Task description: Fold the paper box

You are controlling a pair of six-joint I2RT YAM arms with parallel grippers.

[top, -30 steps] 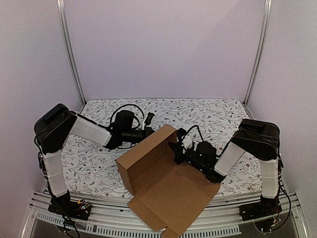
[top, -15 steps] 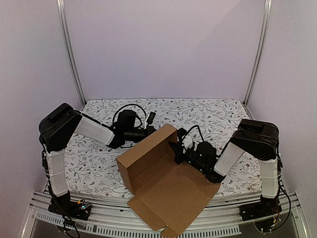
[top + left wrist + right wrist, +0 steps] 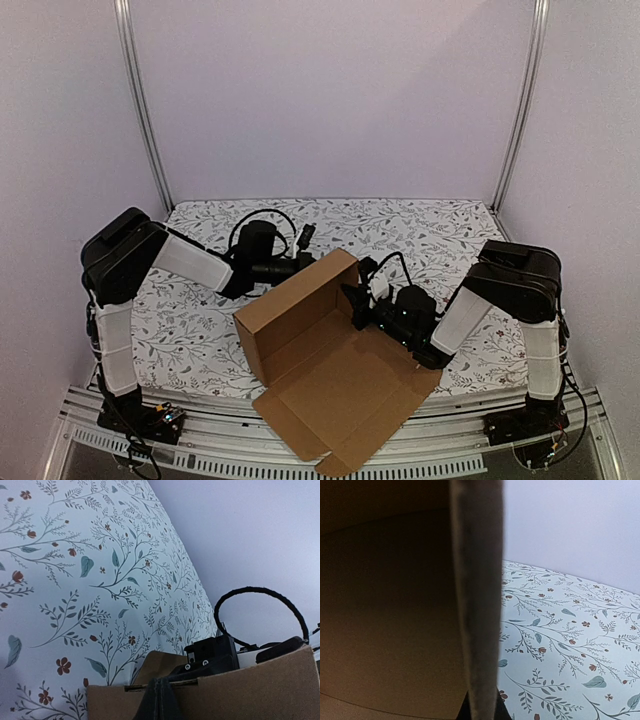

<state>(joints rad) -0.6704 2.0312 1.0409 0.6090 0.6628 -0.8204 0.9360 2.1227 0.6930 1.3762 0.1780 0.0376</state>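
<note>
The paper box [image 3: 340,385] is brown cardboard, half folded, and its flat panels reach over the table's near edge. One long wall [image 3: 295,300] stands raised on the far-left side. My left gripper [image 3: 308,262] is behind that wall. In the left wrist view the left gripper [image 3: 160,695] is shut, its dark fingers together against the outer face of the wall [image 3: 250,690] at a slit. My right gripper [image 3: 358,303] is at the wall's right end. In the right wrist view the right gripper [image 3: 482,712] is shut on an upright cardboard edge [image 3: 477,605] that runs between its jaws.
A floral cloth [image 3: 430,235] covers the table. Metal frame posts [image 3: 140,100] stand at the back corners, and a slotted rail [image 3: 200,440] runs along the near edge. The right arm's black cable loop [image 3: 260,592] arches just right of the raised wall's right end.
The left arm has moved slightly right, towards the raised wall. The box's near corner has slid a little to the left. The right gripper has kept its place and its hold.
</note>
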